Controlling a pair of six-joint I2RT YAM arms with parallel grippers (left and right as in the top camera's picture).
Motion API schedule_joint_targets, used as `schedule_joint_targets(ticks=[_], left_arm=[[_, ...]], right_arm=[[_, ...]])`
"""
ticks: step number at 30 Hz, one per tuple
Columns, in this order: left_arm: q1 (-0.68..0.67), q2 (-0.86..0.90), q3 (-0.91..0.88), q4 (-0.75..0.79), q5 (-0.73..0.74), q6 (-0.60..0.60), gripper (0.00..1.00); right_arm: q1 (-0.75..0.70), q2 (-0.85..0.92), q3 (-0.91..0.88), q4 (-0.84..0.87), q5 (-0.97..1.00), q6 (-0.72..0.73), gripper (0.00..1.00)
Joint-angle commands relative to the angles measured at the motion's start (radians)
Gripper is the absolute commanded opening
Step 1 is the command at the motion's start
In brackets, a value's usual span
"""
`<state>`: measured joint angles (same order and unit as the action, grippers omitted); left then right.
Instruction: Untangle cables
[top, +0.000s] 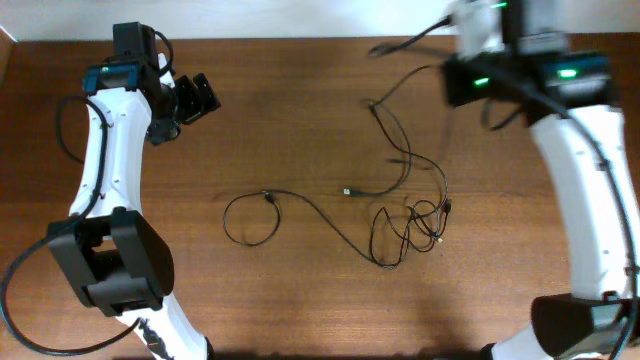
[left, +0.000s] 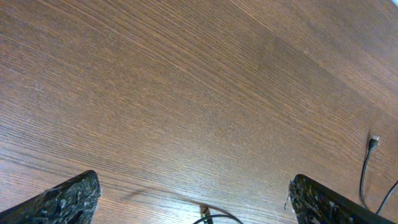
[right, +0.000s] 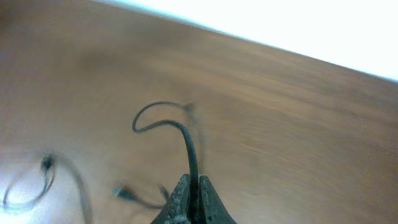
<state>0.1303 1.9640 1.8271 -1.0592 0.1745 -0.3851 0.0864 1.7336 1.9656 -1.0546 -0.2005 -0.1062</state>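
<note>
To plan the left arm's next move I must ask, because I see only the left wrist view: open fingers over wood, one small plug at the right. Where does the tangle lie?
Observer: The cables are knotted right of the table's middle, away from the left gripper.
Operator: Does the other arm hold anything?
Observer: Yes, the right gripper is shut on one cable, near the table's far edge.
Operator: Is any part free of the knot?
Observer: One open loop lies on the wood left of it.
</note>
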Motion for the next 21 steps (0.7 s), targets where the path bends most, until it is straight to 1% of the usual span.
schedule_joint_targets(ticks=[1,4,7,10,15,18,19,21], left_arm=[[-0.001,0.0,0.006,-0.002,-0.008,0.008,0.99],[-0.001,0.0,0.006,-0.002,-0.008,0.008,0.99],[-0.001,0.0,0.006,-0.002,-0.008,0.009,0.99],[-0.001,0.0,0.006,-0.002,-0.008,0.008,0.99],[-0.001,0.0,0.006,-0.002,-0.008,0.008,0.99],[-0.001,0.0,0.006,-0.002,-0.008,0.009,0.99],[-0.001,0.0,0.006,-0.002,-0.008,0.008,0.99],[-0.001,0.0,0.006,-0.002,-0.008,0.008,0.99]], right_arm=[[-0.209,-0.06,0.01,0.037,-0.043,0.178,0.04],[-0.444,-0.057,0.01,0.033,-0.055,0.282,0.04],[-0.633,-0.034,0.007,0.003,-0.054,0.284,0.04],[-0.751,0.014,0.007,-0.015,-0.05,0.283,0.04],[-0.853,0.166,0.005,-0.068,-0.05,0.283,0.04],[-0.871,0.24,0.005,-0.105,-0.05,0.283,0.05],[-0.874,0.271,0.005,-0.122,-0.046,0.283,0.09],[-0.873,0.311,0.003,-0.137,-0.012,0.283,0.11]])
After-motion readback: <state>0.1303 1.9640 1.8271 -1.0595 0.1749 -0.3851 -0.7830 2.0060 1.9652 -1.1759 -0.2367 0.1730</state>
